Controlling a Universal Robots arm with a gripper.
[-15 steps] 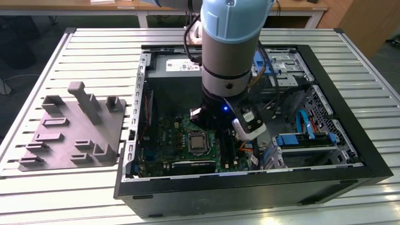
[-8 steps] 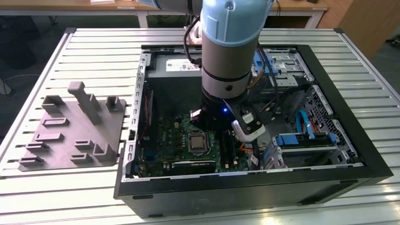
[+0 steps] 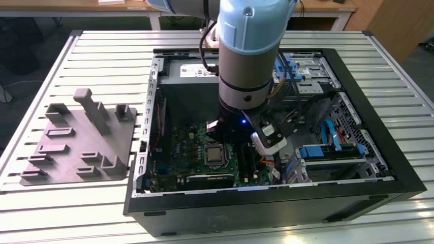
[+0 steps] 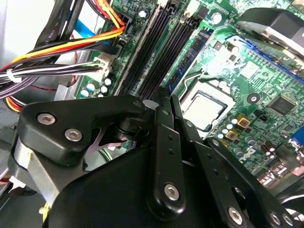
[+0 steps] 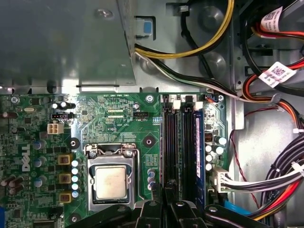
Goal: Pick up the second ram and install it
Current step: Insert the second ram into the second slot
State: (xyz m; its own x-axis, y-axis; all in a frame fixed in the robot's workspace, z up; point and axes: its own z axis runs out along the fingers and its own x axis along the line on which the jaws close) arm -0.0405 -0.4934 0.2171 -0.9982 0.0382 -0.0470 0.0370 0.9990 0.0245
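The gripper (image 4: 164,102), jaws clenched together and holding nothing, hovers above the motherboard's (image 5: 118,118) memory slots (image 5: 173,142), where 1 ram (image 5: 200,142) stands seated edgewise: a light, stiff, fragile strip, best gripped by its long edges.

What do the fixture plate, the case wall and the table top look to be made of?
Fixture plate: matte grey plastic by its look, with moulded blocks and posts, possibly printed. Case wall: bare sheet metal, dull grey with a soft sheen, punched slots and a screw. Table top: pale slotted metal profile, likely aluminium, with a brushed satin shine.
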